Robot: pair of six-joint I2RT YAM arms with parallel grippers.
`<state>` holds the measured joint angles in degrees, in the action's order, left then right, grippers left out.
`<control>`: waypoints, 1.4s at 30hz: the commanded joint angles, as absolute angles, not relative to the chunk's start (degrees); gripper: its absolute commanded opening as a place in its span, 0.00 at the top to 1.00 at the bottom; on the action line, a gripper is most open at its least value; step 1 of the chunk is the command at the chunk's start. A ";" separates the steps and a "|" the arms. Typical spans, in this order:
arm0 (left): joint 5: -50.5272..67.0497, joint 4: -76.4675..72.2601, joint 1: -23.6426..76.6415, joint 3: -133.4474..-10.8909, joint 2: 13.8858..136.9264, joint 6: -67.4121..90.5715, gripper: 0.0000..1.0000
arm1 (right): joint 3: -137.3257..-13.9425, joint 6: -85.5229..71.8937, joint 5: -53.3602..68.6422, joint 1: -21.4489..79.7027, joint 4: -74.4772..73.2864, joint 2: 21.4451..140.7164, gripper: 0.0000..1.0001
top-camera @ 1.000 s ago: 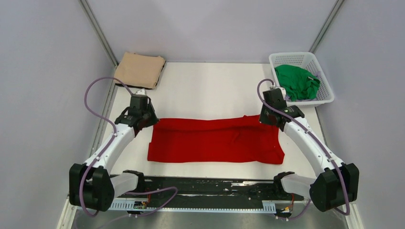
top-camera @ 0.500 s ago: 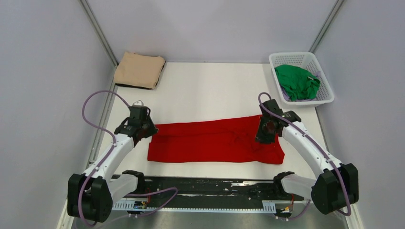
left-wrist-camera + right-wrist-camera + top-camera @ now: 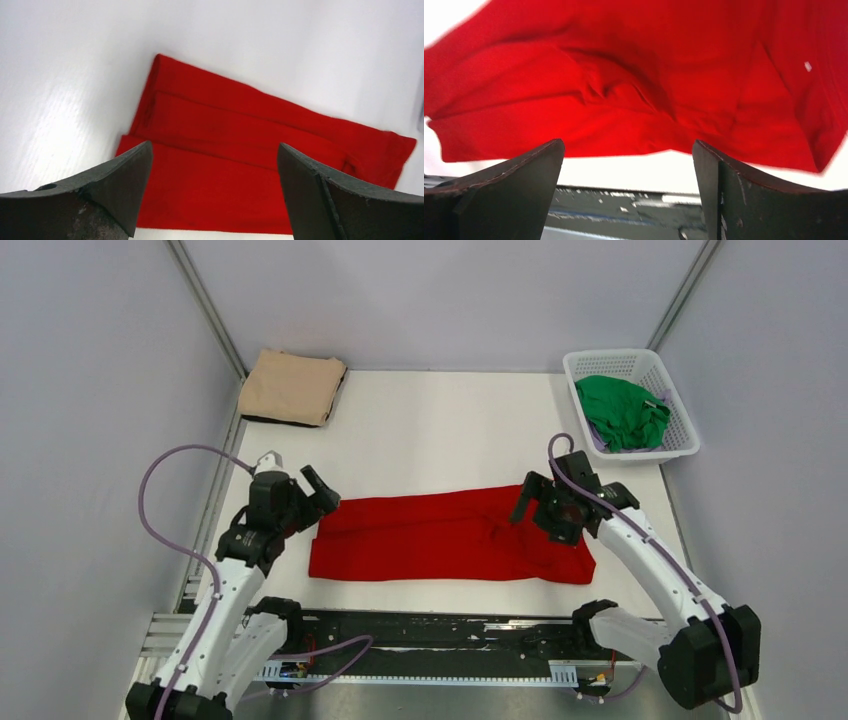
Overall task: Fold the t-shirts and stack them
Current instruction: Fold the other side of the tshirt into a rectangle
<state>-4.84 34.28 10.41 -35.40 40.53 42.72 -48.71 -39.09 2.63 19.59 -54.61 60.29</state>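
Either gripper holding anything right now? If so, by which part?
Nothing is held. The left gripper and right gripper are both open with no cloth between their fingers; the red t-shirt lies free at both ends.

Spread t-shirt (image 3: 450, 537) lies centre-front, folded t-shirt (image 3: 292, 386) at the far left, bunched t-shirt (image 3: 620, 410) inside the far-right basket (image 3: 660, 453).

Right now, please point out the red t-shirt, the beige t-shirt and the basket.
red t-shirt (image 3: 440, 540): top view, middle of the cloth
beige t-shirt (image 3: 292, 387): top view, centre of folded top
basket (image 3: 610, 360): top view, far wall
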 commanded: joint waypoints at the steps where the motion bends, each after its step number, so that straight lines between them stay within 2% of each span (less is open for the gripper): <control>1: 5.50 20.54 10.50 -39.40 49.49 41.90 0.00 | -50.53 -36.59 4.93 17.95 -34.29 67.28 0.00; 5: 12.74 17.36 10.55 -42.86 64.64 41.18 0.00 | -53.61 -34.77 7.32 16.78 -27.70 77.33 0.00; 11: 16.24 15.22 10.89 -41.17 72.30 40.58 0.00 | -53.66 -31.55 19.17 17.11 -24.38 85.79 0.00; 16: 13.17 18.44 10.88 -38.64 72.92 39.01 0.00 | -48.07 -27.48 25.96 18.47 -24.96 83.89 0.00; 21: 6.71 25.34 10.90 -38.06 70.73 37.70 0.00 | -43.22 -21.44 34.13 24.16 -29.23 77.97 0.00; 24: 4.27 28.10 10.85 -37.32 68.48 37.51 0.00 | -41.31 -22.25 32.45 26.45 -32.31 73.50 0.00; 32: 0.92 33.68 10.90 -38.90 61.79 38.47 0.00 | -41.24 -32.22 17.54 26.19 -35.71 60.76 0.00; 38: 7.04 31.02 10.90 -44.32 59.23 35.62 0.00 | -38.56 -41.66 12.72 22.00 -37.79 55.52 0.00; 42: 13.82 25.20 10.90 -45.68 63.88 35.42 0.00 | -33.74 -49.82 12.55 19.44 -37.29 54.89 0.00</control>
<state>6.63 31.79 10.79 -43.11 60.66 36.99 -37.82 -39.48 15.33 21.34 -36.60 55.40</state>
